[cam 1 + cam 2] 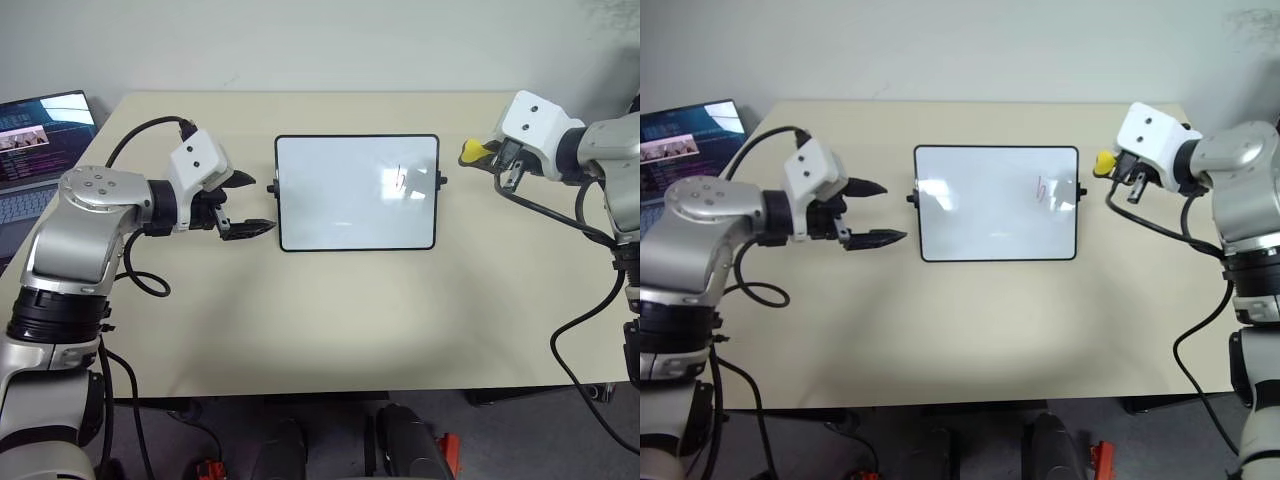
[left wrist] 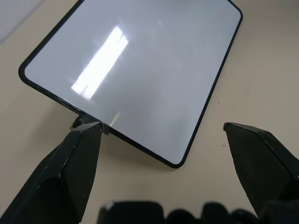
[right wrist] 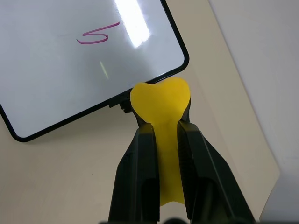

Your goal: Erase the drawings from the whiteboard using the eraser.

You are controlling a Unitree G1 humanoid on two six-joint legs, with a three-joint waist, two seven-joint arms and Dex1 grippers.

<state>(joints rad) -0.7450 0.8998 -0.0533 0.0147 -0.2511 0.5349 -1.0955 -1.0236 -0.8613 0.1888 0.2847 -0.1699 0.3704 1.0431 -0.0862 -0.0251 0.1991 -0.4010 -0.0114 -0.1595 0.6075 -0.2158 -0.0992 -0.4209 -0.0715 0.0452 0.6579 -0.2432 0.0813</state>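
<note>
Whiteboard [image 1: 357, 192] flat on table [image 1: 330, 320], centre, toward far edge. Drawing [image 1: 400, 180] on board's right part. Left gripper [image 1: 247, 204] just left of board, above table. Right gripper [image 3: 163, 128] right of board, off its edge, eraser [image 3: 161, 100] between fingers. Laptop [image 1: 35, 150] far left, beyond table edge.

The right gripper [image 3: 161, 135] has its two black fingers [image 3: 140, 168] clamped on the yellow eraser [image 3: 161, 100], whose rounded end sticks out past the fingertips. Beyond it the whiteboard [image 3: 56, 79] lies flat on the beige table [image 3: 60, 177], one rounded corner of its black frame close to the eraser's tip. A single reddish squiggle [image 3: 96, 36] marks the glossy white surface, beside a bright glare streak.
</note>
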